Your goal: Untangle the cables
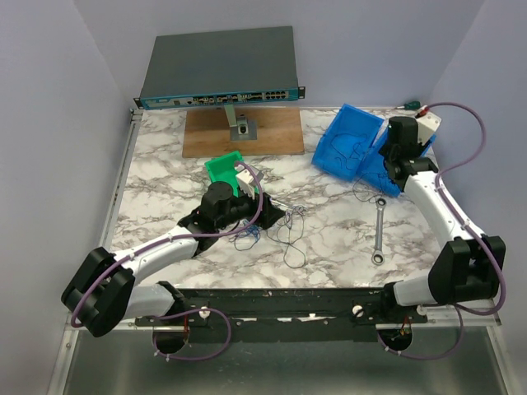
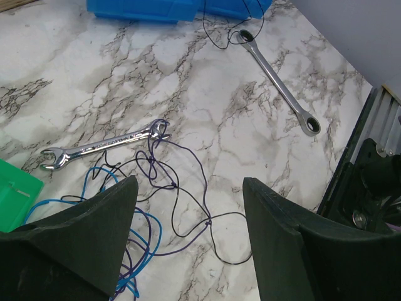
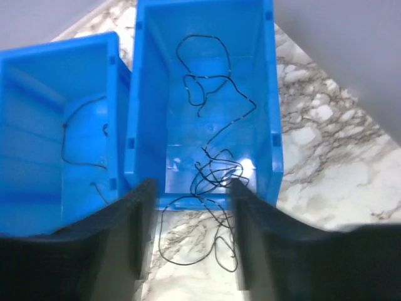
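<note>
Blue-black cables [image 2: 173, 185] tangle — left pincer [image 2: 189, 188] gapes above.

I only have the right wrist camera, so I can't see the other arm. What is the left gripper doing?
Observer: The left gripper is open above a tangle of thin blue and dark wires on the white marble table.
Operator: Anything mixed in with it?
Observer: A small silver wrench lies with one end touching the tangle's loops.
Operator: Any other tools?
Observer: A longer silver ratchet wrench lies apart from the tangle, nearer the blue plastic bins.
</note>
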Action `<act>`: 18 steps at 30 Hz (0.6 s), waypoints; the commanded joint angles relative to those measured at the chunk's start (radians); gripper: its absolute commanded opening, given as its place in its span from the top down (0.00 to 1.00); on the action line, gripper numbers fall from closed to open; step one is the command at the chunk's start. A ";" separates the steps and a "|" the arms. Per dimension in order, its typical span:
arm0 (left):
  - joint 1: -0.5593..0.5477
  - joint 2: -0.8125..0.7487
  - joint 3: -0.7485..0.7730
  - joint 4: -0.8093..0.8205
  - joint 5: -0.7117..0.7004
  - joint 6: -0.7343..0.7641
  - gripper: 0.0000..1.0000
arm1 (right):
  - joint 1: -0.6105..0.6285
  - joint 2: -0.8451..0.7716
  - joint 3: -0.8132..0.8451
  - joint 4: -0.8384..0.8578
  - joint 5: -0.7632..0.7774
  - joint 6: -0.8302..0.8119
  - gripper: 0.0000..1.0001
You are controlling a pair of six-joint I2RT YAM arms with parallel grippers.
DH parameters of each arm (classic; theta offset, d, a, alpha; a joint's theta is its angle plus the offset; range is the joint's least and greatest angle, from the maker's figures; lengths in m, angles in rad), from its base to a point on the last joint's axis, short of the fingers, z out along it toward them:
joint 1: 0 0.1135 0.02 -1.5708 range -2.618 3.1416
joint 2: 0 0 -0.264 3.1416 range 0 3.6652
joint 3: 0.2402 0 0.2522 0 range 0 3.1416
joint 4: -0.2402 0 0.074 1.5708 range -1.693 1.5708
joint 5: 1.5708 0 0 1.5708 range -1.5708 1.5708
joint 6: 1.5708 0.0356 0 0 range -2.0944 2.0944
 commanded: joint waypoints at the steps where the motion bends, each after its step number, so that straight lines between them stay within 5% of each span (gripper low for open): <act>1: -0.005 -0.009 0.005 0.007 -0.007 0.012 0.30 | -0.011 0.035 0.008 -0.090 -0.038 -0.021 0.19; 2: -0.005 -0.010 0.005 0.007 -0.008 0.012 0.30 | -0.011 0.026 -0.018 -0.090 -0.029 -0.008 0.12; 7: -0.005 -0.005 0.007 0.004 -0.005 0.012 0.30 | -0.011 -0.012 -0.160 -0.029 -0.064 0.009 0.13; 18: -0.004 0.005 0.014 0.001 0.005 0.008 0.30 | -0.011 0.059 -0.287 0.110 -0.120 0.023 0.32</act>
